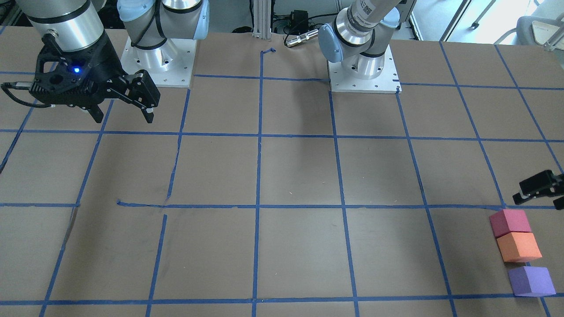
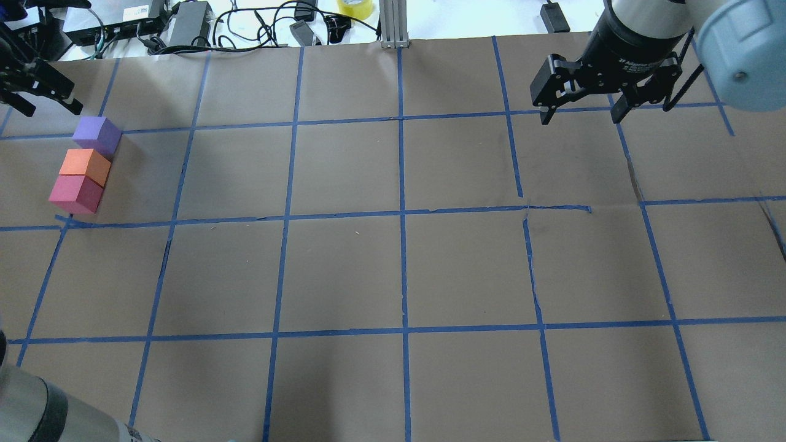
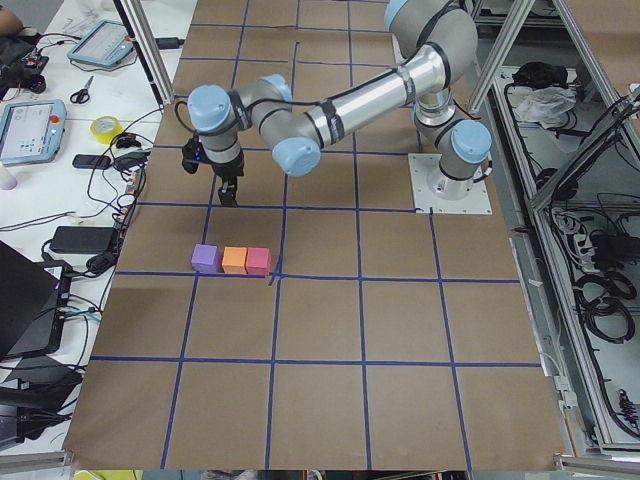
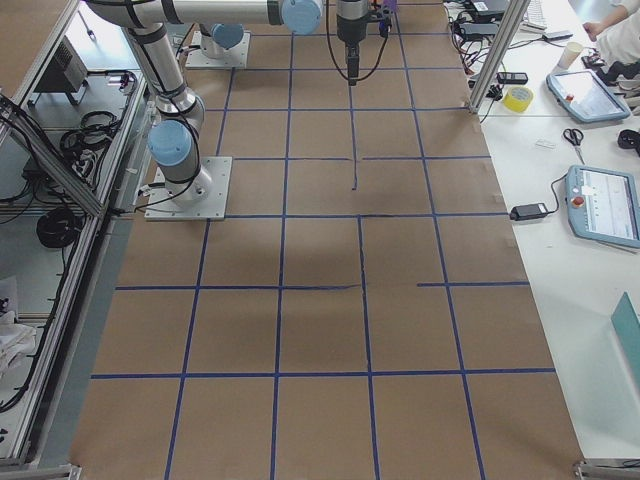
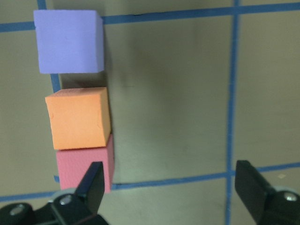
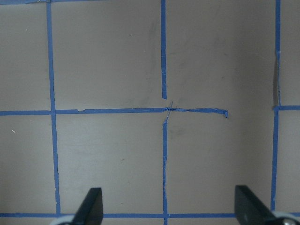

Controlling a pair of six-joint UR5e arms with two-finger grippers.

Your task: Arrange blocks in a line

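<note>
Three blocks stand in a row near the table's left end: purple (image 2: pixel 96 135), orange (image 2: pixel 85 166) and red-pink (image 2: pixel 75 193). Orange and red-pink touch; purple stands a small gap away. In the left wrist view the purple (image 5: pixel 69 41), orange (image 5: pixel 78 118) and red-pink (image 5: pixel 84 161) blocks run top to bottom. My left gripper (image 5: pixel 171 187) is open and empty. It hovers above the table beside the row, also in the overhead view (image 2: pixel 46 101). My right gripper (image 2: pixel 580 116) is open and empty, high over the far right of the table.
The brown table (image 2: pixel 399 270) carries a blue tape grid (image 2: pixel 402 212). Cables and power bricks (image 2: pixel 184 18) lie beyond the far edge. The two arm bases (image 1: pixel 363 70) stand at the robot's side of the table.
</note>
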